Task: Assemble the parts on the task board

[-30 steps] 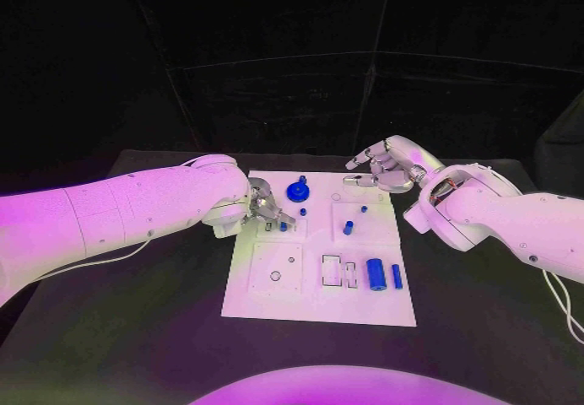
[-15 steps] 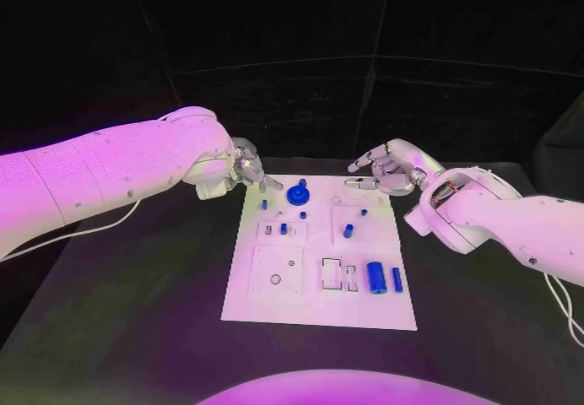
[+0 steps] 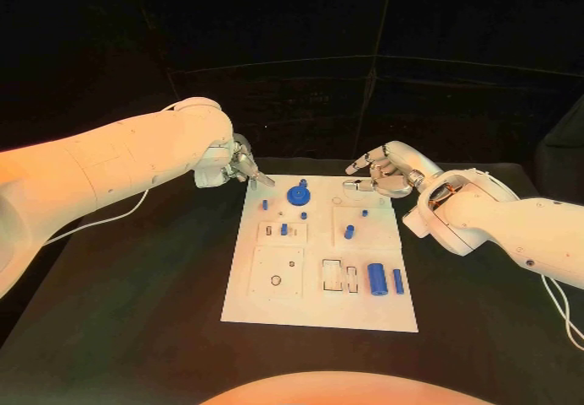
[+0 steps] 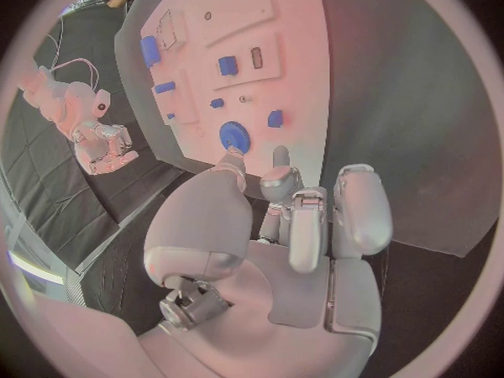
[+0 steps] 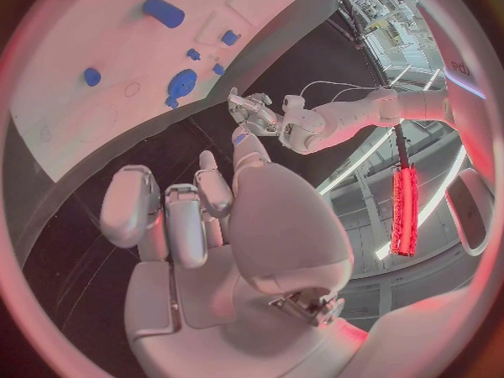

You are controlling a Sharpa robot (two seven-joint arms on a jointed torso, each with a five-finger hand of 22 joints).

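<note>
The white task board (image 3: 316, 291) lies in the middle of the table. A round blue disc (image 3: 298, 195) sits near its far edge, with small blue pegs (image 3: 283, 229) standing in blocks behind the board's middle. Two blue cylinders (image 3: 376, 277) lie side by side at the right. My left hand (image 3: 237, 165) hovers off the board's far left corner, fingers loosely apart and holding nothing; the left wrist view shows its fingers (image 4: 357, 210) beside the disc (image 4: 233, 134). My right hand (image 3: 380, 173) hangs beyond the far right corner, also holding nothing, fingers (image 5: 184, 218) half curled.
Black table (image 3: 146, 287) surrounds the board on every side. Rectangular slots (image 3: 332, 272) and a small ring (image 3: 276, 279) mark the board's near half. The right wrist view shows the left hand (image 5: 257, 113) across the board (image 5: 137, 59).
My left hand has let go of a blue peg, which stands in the left middle block, and has moved back to the board's far left corner. The right hand has barely moved.
</note>
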